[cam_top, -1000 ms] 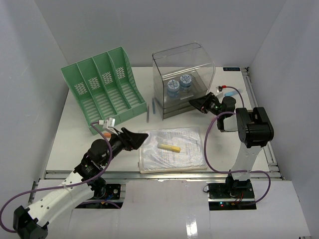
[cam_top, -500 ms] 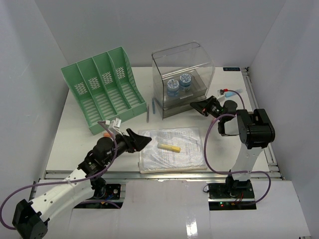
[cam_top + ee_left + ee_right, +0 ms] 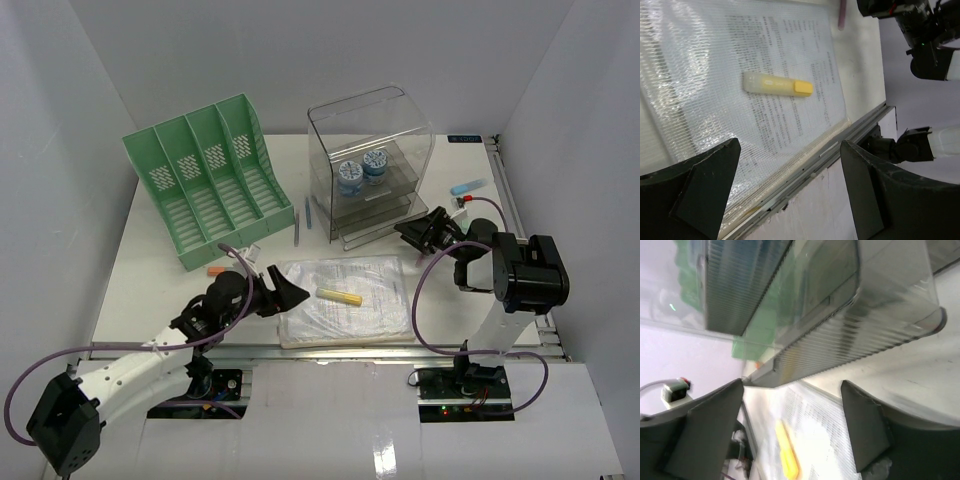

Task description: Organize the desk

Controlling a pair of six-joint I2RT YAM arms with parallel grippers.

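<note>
The white desk [image 3: 150,285] carries a mesh document pouch [image 3: 345,305] with a yellow highlighter [image 3: 340,296] lying on it. My left gripper [image 3: 297,293] hovers open at the pouch's left edge, a short way left of the highlighter. In the left wrist view the highlighter [image 3: 777,84] lies beyond the open gripper [image 3: 790,177], whose jaws are empty. My right gripper [image 3: 408,232] stands open just right of the pulled-out bottom drawer [image 3: 375,218] of the clear drawer box [image 3: 370,130]. In the right wrist view the ribbed drawer [image 3: 850,347] fills the space ahead of the open gripper [image 3: 790,407].
A green slotted file rack [image 3: 205,185] stands at the back left. Two blue-capped items [image 3: 360,172] sit inside the box. Blue pens [image 3: 300,225] lie between rack and box, an orange item [image 3: 215,270] near the rack, a light blue item [image 3: 467,186] at the right. A metal rail [image 3: 320,350] lines the front edge.
The right gripper drew back toward the near right, the bottom drawer came out of the box with it, and its jaws then opened. The left gripper moved right toward the pouch.
</note>
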